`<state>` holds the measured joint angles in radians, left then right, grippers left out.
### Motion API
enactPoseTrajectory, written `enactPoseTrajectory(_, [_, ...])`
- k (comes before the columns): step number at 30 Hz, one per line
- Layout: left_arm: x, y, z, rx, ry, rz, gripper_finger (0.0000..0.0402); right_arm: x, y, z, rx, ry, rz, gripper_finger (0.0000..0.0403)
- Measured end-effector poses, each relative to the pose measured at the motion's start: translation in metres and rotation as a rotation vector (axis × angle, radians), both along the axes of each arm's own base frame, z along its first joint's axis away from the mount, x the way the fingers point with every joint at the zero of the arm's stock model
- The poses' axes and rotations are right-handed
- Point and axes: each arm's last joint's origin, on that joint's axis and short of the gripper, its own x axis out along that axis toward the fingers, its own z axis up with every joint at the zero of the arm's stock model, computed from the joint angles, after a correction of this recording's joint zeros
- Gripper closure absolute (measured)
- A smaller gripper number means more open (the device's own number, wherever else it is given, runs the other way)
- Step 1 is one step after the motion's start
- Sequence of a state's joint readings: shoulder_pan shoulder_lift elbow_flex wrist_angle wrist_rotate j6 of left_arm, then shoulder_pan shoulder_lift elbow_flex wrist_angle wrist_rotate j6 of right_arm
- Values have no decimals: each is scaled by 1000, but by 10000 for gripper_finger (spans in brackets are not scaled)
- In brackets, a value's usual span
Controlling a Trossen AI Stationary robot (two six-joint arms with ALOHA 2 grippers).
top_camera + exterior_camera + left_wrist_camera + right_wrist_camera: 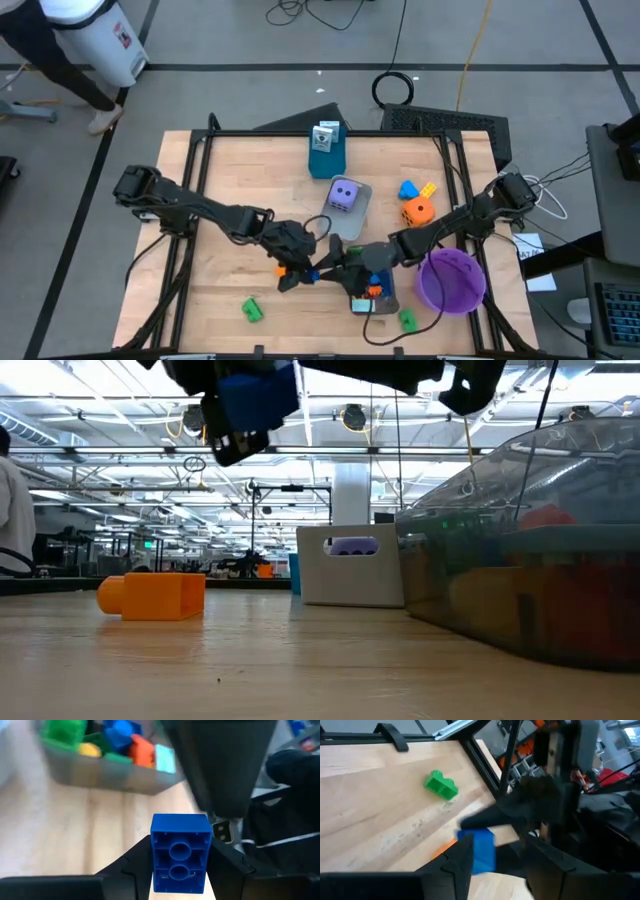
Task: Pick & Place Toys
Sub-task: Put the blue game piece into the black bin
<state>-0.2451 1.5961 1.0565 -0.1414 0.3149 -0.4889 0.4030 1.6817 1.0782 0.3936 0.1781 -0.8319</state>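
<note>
Toys are lying scattered about the table (220,190), but the one that matters now is the blue brick (179,852), which the left claw (179,870) is gripping between its two fingers, stud hollows facing the wrist camera and its longer side running along the fingers. In the low view that brick (255,400) is hanging well above the wood, so it is being carried, not resting. The grey tray (107,767) heaped with green, blue, yellow and orange bricks is lying ahead of the left claw, beyond a strip of bare wood, and that heading is what the coming placement seems to turn on. The right claw (495,857) is hovering just beside the left one, near the tray; its fingers are standing apart around nothing, with the blue brick (479,849) showing between them farther off. An orange brick (152,597) is lying on the wood below, a green brick (251,310) sits well apart near the table edge, and the purple die (344,195) is resting in another tray.
</note>
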Motion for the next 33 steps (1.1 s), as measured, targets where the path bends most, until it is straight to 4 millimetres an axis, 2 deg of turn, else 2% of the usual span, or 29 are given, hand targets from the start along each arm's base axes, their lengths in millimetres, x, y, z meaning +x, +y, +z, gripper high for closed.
enactPoseTrajectory(5, [13,-6,-2,-62,12,-54,252,-1,0,-4,35,53,17,250])
enactPoseTrajectory(10, [21,-9,-1,-53,4,-98,244,-2,1,-5,70,80,32,249])
enactPoseTrajectory(33, [25,-12,8,-68,-74,-155,248,-6,10,-6,128,108,76,250])
